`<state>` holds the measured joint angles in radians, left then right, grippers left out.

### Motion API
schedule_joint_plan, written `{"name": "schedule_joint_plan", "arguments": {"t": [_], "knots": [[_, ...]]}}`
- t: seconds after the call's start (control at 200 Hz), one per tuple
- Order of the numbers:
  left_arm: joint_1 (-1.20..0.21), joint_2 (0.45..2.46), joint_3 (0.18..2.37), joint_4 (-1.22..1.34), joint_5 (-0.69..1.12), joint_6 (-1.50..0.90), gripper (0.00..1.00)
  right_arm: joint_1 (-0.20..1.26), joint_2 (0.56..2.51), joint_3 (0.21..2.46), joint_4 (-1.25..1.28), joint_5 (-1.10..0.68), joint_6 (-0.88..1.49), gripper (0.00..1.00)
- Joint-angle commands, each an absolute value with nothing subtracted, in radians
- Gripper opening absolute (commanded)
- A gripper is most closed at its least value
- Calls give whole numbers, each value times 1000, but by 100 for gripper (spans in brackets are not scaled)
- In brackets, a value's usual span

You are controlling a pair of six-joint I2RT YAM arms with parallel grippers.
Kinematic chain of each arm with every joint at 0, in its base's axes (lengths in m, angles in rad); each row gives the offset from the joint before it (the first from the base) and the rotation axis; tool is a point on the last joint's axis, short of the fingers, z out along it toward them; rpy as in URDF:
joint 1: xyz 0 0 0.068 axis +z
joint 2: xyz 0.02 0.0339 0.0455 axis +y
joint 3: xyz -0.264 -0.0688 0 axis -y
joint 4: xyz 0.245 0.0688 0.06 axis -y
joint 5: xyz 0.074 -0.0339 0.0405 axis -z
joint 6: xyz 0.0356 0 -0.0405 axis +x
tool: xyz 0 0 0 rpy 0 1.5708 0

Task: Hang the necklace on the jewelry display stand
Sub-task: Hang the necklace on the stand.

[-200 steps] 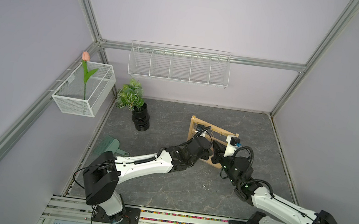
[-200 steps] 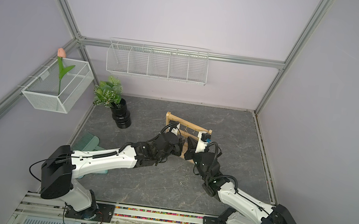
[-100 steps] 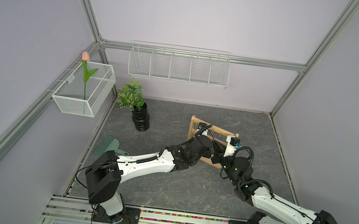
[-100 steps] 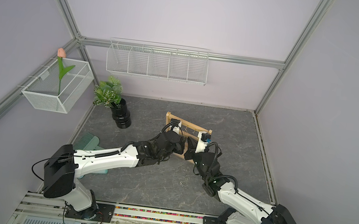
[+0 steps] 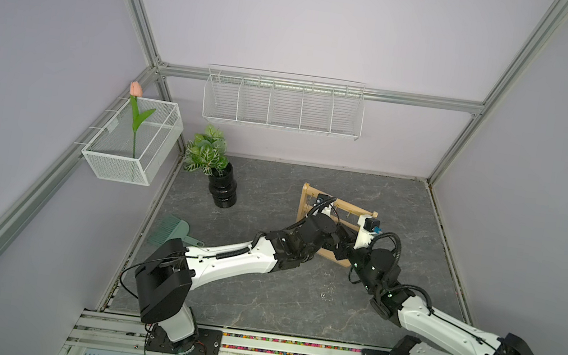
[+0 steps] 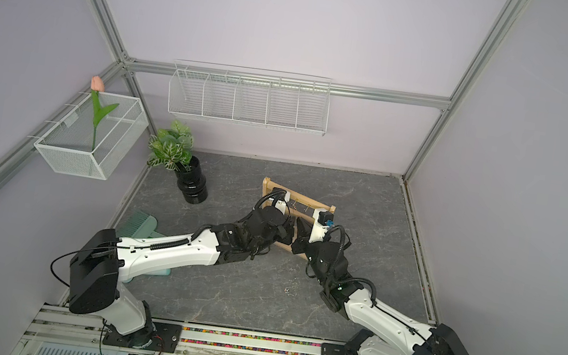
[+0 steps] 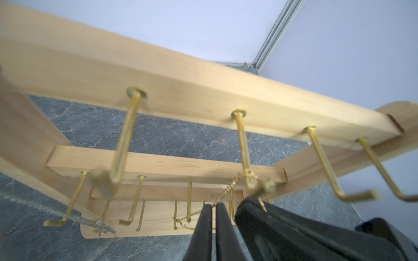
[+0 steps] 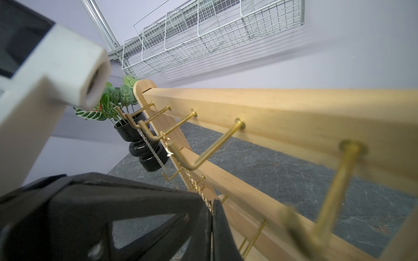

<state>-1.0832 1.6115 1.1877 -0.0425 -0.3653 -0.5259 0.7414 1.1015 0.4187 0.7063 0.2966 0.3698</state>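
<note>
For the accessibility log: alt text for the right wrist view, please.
The right pincer is shut on a gold necklace whose chain runs up to a hook on the top crossbar of the jewelry display stand. Behind: a potted plant and a white wire basket.

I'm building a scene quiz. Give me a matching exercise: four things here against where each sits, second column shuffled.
1 pink artificial tulip
2 leafy green plant
3 gold chain necklace
4 teal plastic dustpan

A over gold hook on wooden stand
B lying on grey floor
C white mesh wall basket
D black ribbed vase

Pairs: 1-C, 2-D, 3-A, 4-B
</note>
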Motion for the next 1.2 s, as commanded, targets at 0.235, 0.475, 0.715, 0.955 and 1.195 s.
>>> {"name": "schedule_joint_plan", "arguments": {"t": [0.235,0.475,0.715,0.955,1.195], "knots": [[-1091,1513,1154,-72,-301,-512,7,740,1089,417,720,310,365,7],[-1091,1514,1137,-129,-381,-532,5,740,1098,430,712,291,366,7],[-1090,1513,1130,-127,-399,-539,14,740,1100,437,705,288,365,7],[-1083,1537,1129,-58,-358,-523,30,739,1094,431,704,295,367,7],[-1063,1598,1173,-27,-357,-519,30,740,1091,428,710,292,370,7]]}}
